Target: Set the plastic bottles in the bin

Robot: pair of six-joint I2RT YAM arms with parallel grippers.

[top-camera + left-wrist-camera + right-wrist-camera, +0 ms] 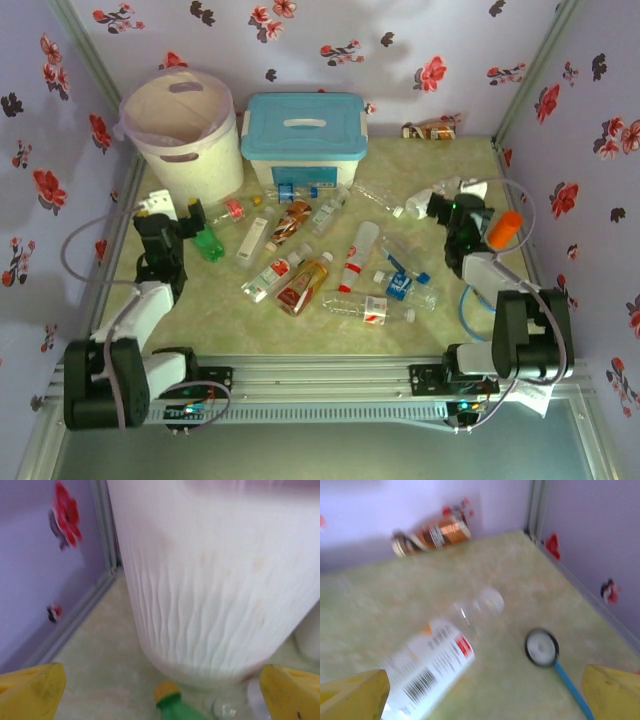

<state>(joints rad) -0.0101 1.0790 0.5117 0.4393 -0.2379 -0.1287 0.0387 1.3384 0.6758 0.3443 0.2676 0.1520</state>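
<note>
The bin [183, 130] is a round white bucket with a pink liner at the back left, and its ribbed wall [215, 580] looms close in the left wrist view. Several plastic bottles [305, 282] lie scattered across the middle of the table. My left gripper [190, 222] [162, 690] is open beside the bin's base. A green bottle [208, 243] with a yellow cap [167, 692] lies between its yellow fingertips [32, 692], not gripped. My right gripper [440, 205] [485, 695] is open over a clear bottle with a white label [435, 660].
A white box with a blue lid [303, 135] stands right of the bin. An amber bottle [432, 129] [432, 535] lies against the back wall. An orange cup [505, 228] sits beside the right arm. A round white disc on a blue handle [541, 647] lies near the right wall.
</note>
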